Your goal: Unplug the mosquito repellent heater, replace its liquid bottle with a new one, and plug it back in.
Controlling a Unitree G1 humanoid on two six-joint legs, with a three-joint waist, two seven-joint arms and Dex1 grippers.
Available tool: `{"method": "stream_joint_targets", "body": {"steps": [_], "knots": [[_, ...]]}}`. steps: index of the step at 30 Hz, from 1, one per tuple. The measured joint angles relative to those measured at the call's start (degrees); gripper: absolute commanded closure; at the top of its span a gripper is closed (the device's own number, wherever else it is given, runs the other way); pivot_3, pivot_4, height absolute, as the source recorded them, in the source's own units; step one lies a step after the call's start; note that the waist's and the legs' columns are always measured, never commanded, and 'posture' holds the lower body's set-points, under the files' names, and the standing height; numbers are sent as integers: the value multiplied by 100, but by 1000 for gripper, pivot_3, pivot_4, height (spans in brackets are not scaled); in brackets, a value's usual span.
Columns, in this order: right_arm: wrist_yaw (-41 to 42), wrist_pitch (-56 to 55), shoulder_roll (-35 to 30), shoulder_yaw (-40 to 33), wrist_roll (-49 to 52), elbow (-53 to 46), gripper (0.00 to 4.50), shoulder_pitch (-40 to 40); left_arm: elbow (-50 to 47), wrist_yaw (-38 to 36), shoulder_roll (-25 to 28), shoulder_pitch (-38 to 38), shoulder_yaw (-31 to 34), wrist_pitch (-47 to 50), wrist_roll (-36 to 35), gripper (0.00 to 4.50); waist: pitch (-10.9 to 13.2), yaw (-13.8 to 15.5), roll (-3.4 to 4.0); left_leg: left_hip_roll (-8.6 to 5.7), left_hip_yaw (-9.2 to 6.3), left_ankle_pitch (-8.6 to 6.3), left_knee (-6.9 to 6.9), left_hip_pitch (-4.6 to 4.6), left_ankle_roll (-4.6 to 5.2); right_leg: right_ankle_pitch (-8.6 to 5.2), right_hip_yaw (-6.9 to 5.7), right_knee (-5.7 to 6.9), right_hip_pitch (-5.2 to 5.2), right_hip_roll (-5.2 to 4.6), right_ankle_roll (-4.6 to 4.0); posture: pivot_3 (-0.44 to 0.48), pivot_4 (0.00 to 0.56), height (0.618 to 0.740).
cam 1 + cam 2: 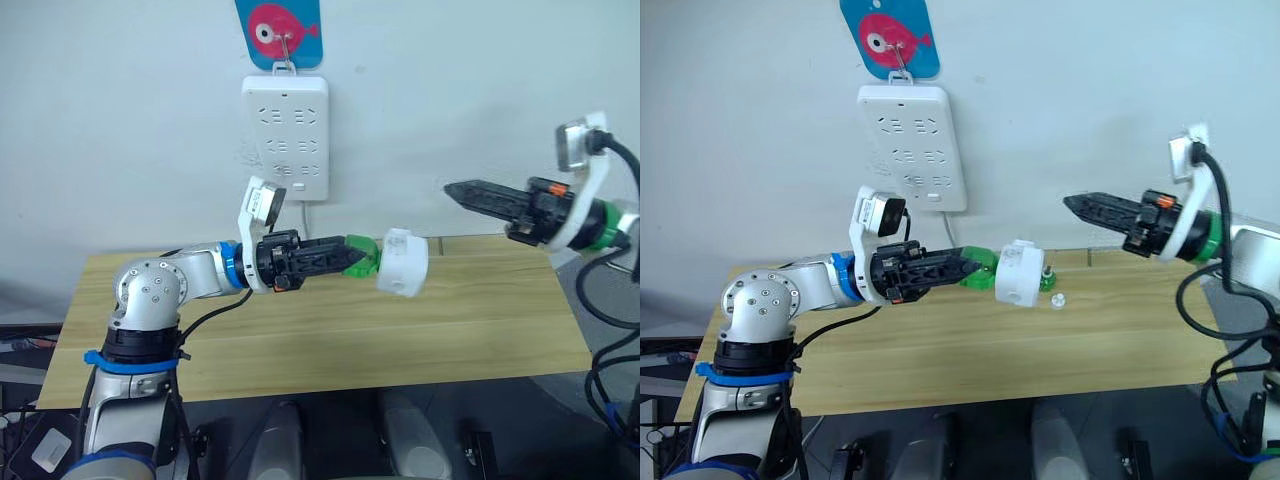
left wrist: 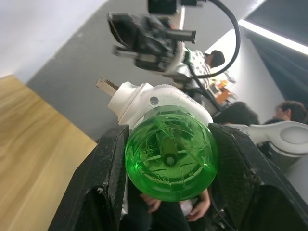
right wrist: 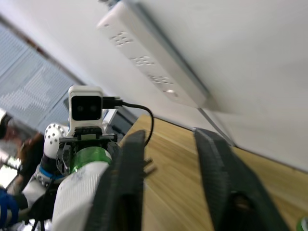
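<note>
The left gripper (image 1: 352, 256) reached out over the wooden table (image 1: 480, 330), its jaws pinching the green liquid bottle (image 1: 362, 258) by its sides. The mosquito repellent heater (image 1: 403, 263) sat on the far end of that bottle, held in the air above the table and clear of the wall. In the left wrist view the bottle's round green base (image 2: 169, 159) faced the camera between the two black fingers (image 2: 103, 178), with the white heater body (image 2: 144, 98) and its metal plug prongs (image 2: 106, 86) behind it.

The right gripper (image 1: 452, 190) hung higher and to the right, well apart from the heater, pointing toward it. Its jaws stood spread in the right wrist view, with nothing between them.

The white power strip (image 1: 285, 135) hung on the wall from a hook under a blue fish sign (image 1: 280, 30). A small pale object (image 1: 1058, 299), perhaps a cap, lay on the table just beside the heater.
</note>
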Motion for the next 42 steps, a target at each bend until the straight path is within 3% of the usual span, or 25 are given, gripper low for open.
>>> {"method": "stream_joint_targets", "body": {"steps": [1,6,18,22,30,40,42], "knots": [[-90,8,-19,-29,145,11,1593,100,2,0,3,4,12,-34,29,2200,0,-2,0,0,1,0,0,0,0,0,1,1,0,0,0,-184,213,734],[-779,-71,-288,-58,1563,16,7,874,22,-42,7,-49,37,-297,274,2200,-2,-11,0,0,5,0,4,1,1,0,4,6,0,3,0,-175,214,734],[-502,258,317,754,1746,-72,0,1036,-4,-424,20,-129,-144,-483,627,2200,-5,-18,3,2,0,0,4,2,1,0,3,9,0,6,0,-157,214,734],[-486,263,702,744,1746,80,0,774,-12,-502,19,-141,-168,-567,718,2200,-6,-18,4,2,-1,0,4,3,0,0,2,10,0,6,0,-157,214,734],[-305,434,824,846,1746,185,0,554,-13,-539,1,-154,-185,-623,758,2200,-6,-13,4,1,-2,0,3,2,0,0,2,8,0,6,0,-154,213,734],[-759,434,1586,853,1746,368,0,371,-140,-677,7,-155,-270,-698,836,2200,-8,-21,6,2,-2,1,3,3,0,0,2,12,0,6,0,-149,213,734],[-763,452,1603,852,1746,419,384,304,-142,-729,7,-154,-306,-703,852,2200,-8,-19,6,1,-2,0,4,3,0,0,2,12,-1,6,0,-149,213,734]]}}
